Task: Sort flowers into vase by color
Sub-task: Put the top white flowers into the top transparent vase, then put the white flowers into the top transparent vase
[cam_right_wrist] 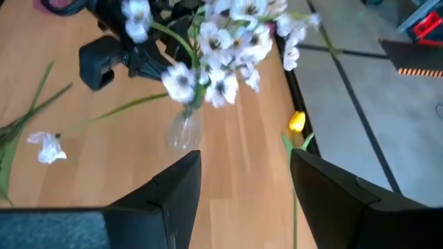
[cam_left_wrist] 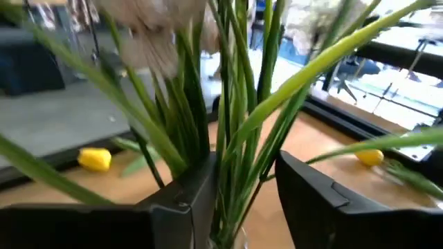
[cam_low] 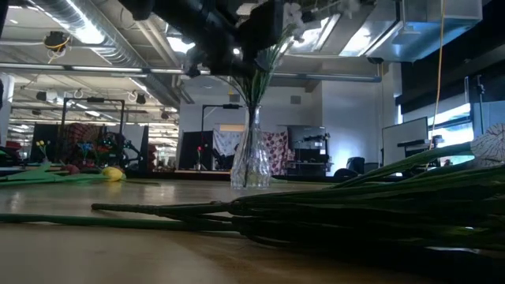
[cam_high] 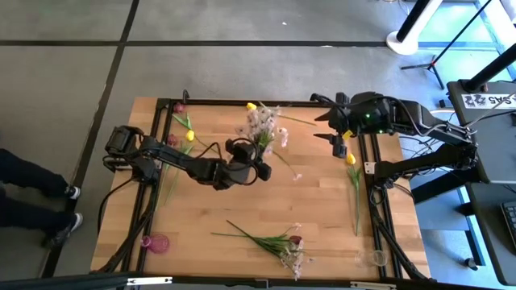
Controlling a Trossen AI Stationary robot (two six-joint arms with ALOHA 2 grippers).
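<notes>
1. While the left gripper (cam_high: 260, 163) is hovering near the centre of the table (cam_high: 218, 211), its jaws are standing apart on either side of the green stems of the white-pink blossom spray (cam_high: 264, 122), and I cannot tell whether the fingers (cam_left_wrist: 185, 200) are touching those stems.
2. That spray is standing upright in the clear glass vase (cam_low: 251, 162), just toward twelve o'clock of table centre, with the blossoms fanning out above it.
3. Over at two o'clock, the right gripper (cam_high: 334, 137) is hanging by the table's edge with its jaws wide and gripping nothing.
4. From the right wrist view, a yellow tulip bud (cam_right_wrist: 296, 122) is lying on the wood beside the vase, near the table's edge.
5. Another yellow tulip (cam_high: 351, 159) is lying at three o'clock, its long stem running toward the near edge.
6. At ten o'clock, a yellow tulip (cam_high: 190, 135) and a dark red tulip (cam_high: 179, 107) are resting close together beside the left arm.
7. Down at six o'clock, a loose bundle of flowers (cam_high: 282, 242) is lying flat, a red bud and pale blossoms showing among the green stems.
8. A small pink vase (cam_high: 158, 242) is sitting at seven o'clock, and a clear one (cam_high: 371, 258) at five o'clock.
</notes>
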